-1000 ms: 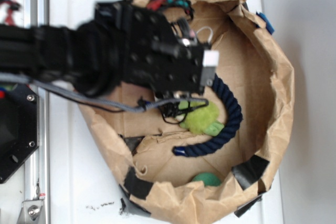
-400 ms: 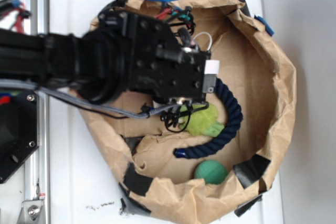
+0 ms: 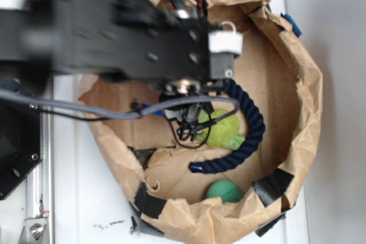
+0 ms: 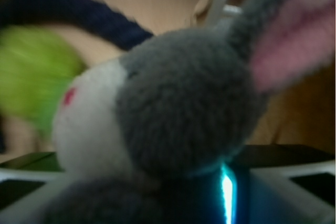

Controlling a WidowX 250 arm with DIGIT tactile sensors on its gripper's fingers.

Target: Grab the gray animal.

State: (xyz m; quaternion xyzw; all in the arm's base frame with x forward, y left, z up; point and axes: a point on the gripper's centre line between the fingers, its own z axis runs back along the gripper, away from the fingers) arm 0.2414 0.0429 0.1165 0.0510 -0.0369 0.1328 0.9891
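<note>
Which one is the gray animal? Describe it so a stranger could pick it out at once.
Start at the brown paper basin. The toy does not show in the exterior view, where the black arm covers part of the basin, but the wrist view has it close up, in front of the navy rope and lime-green plush. The gray rabbit alone has gray fur, a white face patch and a pink-lined ear.

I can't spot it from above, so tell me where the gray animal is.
The gray animal fills the wrist view, right at the gripper, with the navy rope and green plush behind it; the arm hides it in the exterior view.
</note>
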